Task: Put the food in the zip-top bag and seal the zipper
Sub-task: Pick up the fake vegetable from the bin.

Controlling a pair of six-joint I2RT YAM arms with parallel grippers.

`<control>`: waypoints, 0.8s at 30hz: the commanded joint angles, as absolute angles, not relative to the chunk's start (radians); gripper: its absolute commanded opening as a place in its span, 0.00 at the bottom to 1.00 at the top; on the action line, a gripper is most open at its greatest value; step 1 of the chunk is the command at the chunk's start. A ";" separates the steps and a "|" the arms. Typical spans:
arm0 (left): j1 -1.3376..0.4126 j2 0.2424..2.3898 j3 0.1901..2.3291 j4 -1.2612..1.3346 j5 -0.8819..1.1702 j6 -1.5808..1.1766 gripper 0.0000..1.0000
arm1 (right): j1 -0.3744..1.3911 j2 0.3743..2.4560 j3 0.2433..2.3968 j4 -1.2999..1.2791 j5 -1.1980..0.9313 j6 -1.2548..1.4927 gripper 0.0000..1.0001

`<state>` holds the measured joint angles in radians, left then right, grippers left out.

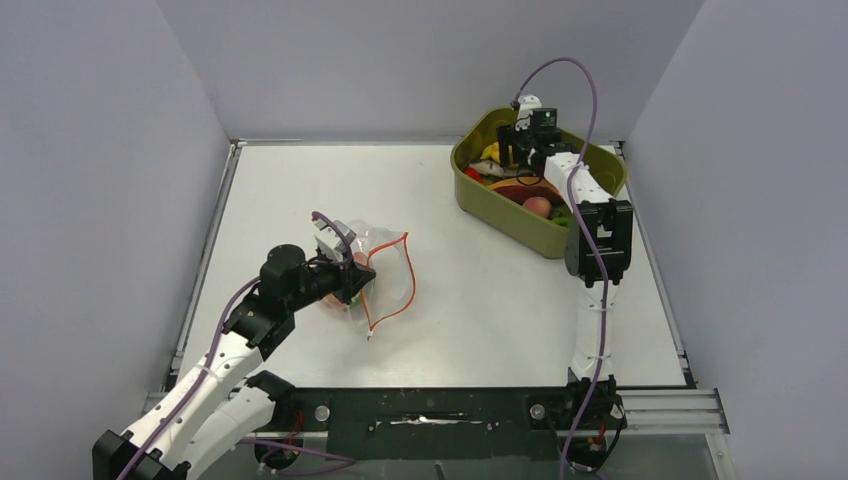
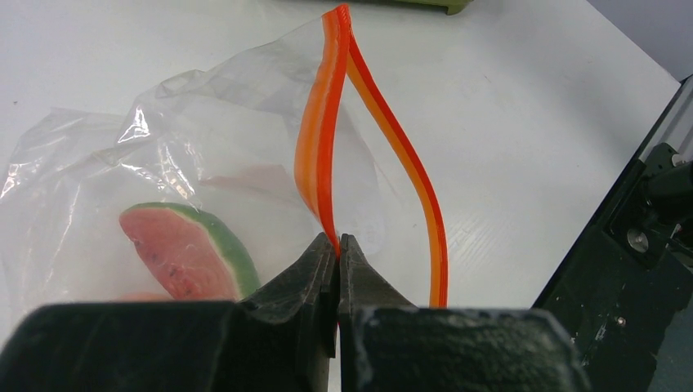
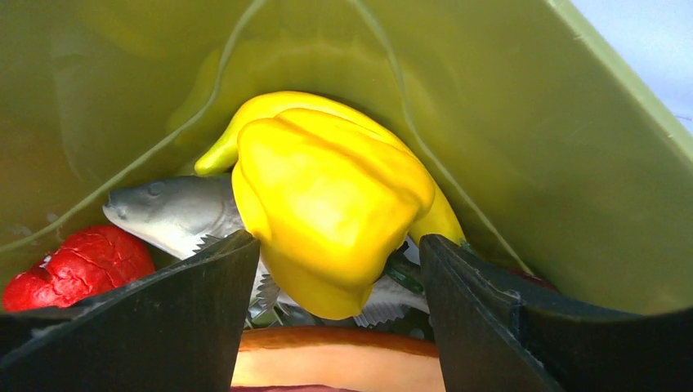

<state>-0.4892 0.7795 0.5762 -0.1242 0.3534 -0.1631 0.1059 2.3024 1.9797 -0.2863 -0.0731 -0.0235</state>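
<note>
The clear zip-top bag [image 1: 375,262] lies left of the table's middle, its mouth gaping toward the right. My left gripper [image 2: 337,242] is shut on one lip of the red-orange zipper [image 2: 315,147]; the other lip [image 2: 417,192] bows away. A watermelon slice [image 2: 184,249] sits inside the bag. My right gripper [image 3: 339,261] is open inside the olive-green tub [image 1: 478,205], its fingers on either side of the yellow pepper [image 3: 327,196]. A banana [image 3: 245,126] curves behind the pepper. A peach [image 1: 537,206] shows in the tub.
The tub also holds a grey toy fish [image 3: 167,212], a red piece [image 3: 78,265] and an orange-brown piece [image 3: 335,367]. The tub wall [image 3: 523,147] is close behind the pepper. Grey walls enclose the table; a black rail [image 1: 440,408] runs along the near edge.
</note>
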 commanded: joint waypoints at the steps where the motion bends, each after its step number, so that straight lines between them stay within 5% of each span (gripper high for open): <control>1: -0.492 0.762 0.592 -0.078 0.347 -0.149 0.00 | 0.103 2.289 2.040 -0.229 -0.108 -0.044 0.75; 7: -0.492 0.758 0.588 -0.074 0.352 -0.150 0.00 | 0.105 2.303 2.030 -0.196 -0.104 -0.047 0.97; 24: -0.492 0.793 0.587 -0.071 0.337 -0.146 0.00 | 0.104 2.346 2.031 -0.123 -0.121 -0.107 0.99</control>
<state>-0.4896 0.7864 0.5762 -0.1242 0.3443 -0.1608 0.1051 2.3638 2.0136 -0.1940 -0.1112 -0.0612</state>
